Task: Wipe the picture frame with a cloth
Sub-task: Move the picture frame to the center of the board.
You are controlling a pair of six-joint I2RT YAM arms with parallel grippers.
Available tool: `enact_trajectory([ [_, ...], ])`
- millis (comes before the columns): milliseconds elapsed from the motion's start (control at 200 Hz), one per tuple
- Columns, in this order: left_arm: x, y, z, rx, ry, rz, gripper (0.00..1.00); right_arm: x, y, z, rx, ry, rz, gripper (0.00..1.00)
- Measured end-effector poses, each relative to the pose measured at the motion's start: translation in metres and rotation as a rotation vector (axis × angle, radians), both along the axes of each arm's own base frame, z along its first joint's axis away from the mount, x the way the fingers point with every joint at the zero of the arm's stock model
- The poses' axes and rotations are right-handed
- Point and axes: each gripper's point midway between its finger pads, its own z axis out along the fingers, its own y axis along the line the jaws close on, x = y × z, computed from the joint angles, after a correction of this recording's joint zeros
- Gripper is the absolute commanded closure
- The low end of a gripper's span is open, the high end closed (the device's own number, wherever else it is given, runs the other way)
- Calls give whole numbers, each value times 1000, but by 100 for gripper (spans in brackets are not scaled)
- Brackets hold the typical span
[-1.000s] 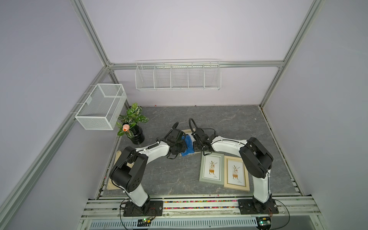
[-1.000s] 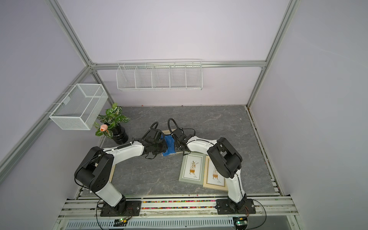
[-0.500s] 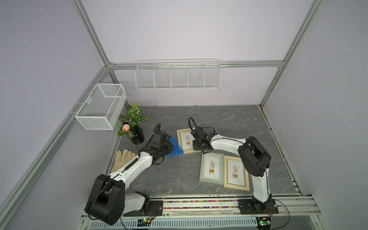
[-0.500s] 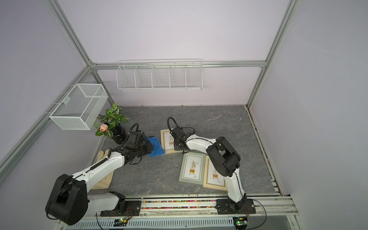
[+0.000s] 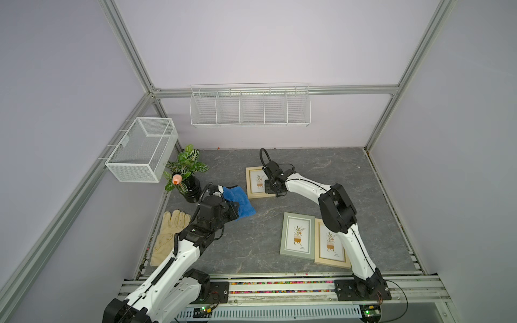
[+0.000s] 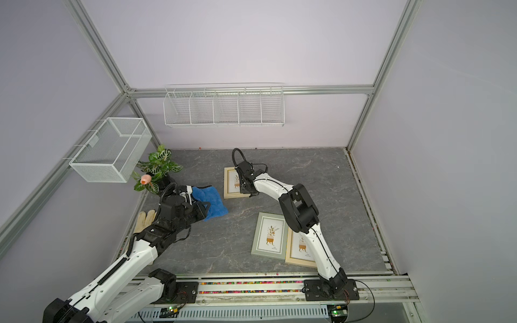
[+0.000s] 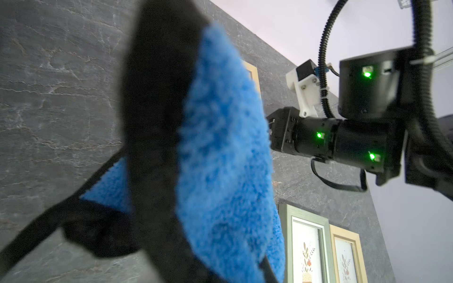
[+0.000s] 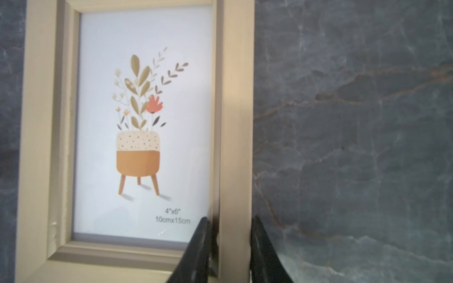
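Right wrist: right tool [image 8: 230, 226] clamps frame [image 8: 137, 137]

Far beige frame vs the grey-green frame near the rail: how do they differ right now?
Colour: the far beige frame has a beige moulding, the grey-green frame a grey-green one.
Hold: the jaws of the right gripper clamp the far beige frame's side rail; the grey-green frame is untouched.
Neighbours: no frame touches the far beige frame; the grey-green frame abuts a second beige frame.
Shared: same potted-plant print, face up.
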Motion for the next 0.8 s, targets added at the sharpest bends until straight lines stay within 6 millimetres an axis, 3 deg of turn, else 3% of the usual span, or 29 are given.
enact_trajectory([
  [50, -2, 1, 1, -4, -7, 0, 100, 8, 3, 0, 1, -4, -1, 89],
  [190, -6, 3, 0, -7, -15, 0, 100, 23, 11, 2, 1, -12, 3, 69],
  [470, -7, 3, -3, -13, -24, -2, 100, 18, 6, 1, -31, 17, 28, 24],
  [545, -7, 1, -4, -20, -29, -9, 100, 8, -1, 2, -42, 33, 46, 17],
  [650, -6, -2, -3, -35, -43, -24, 100, -15, -14, 12, -47, 56, 64, 14],
  [800, -3, -10, 1, -65, -67, -50, 100, -56, -34, 57, 21, 27, 94, 11],
])
